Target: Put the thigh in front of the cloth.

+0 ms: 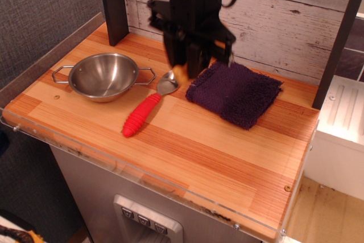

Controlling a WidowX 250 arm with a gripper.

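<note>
My black gripper (pixel 190 66) hangs above the table between the spoon's bowl and the cloth's left edge. It is shut on the tan-orange thigh (pixel 180 72), whose knobbed end sticks out below the fingers; another orange bit shows on the right side of the fingers. The thigh is lifted off the table. The dark purple cloth (pixel 236 93) lies flat on the wooden table (pixel 187 146), to the right of the gripper. The image of the arm is blurred by motion.
A steel bowl (pixel 104 75) with two handles sits at the left. A red-handled spoon (pixel 145 110) lies between bowl and cloth. A dark post (pixel 114 4) stands at the back left, a plank wall behind. The table's front has a clear plastic rim (pixel 142 177).
</note>
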